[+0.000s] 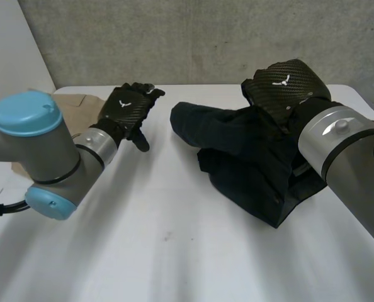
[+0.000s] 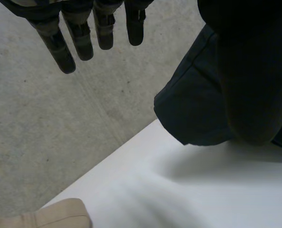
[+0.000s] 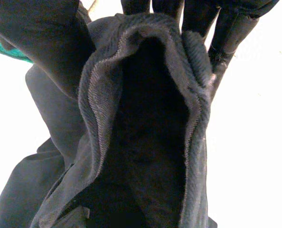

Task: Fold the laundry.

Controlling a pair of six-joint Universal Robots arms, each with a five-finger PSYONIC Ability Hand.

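A dark navy garment hangs bunched from my right hand over the right half of the white table, one end stretched toward the middle. My right hand holds its far upper part up, well above the table. In the right wrist view a ribbed fold of the garment is bunched between the curled fingers and the thumb, so the hand is shut on it. My left hand hovers at the back left, apart from the garment, its fingers straight and holding nothing. The garment's left end is a little to the right of that hand.
A tan cloth lies at the table's back left corner, under and behind my left hand, and a corner of the tan cloth reaches the table's edge. A grey wall stands behind the table's far edge.
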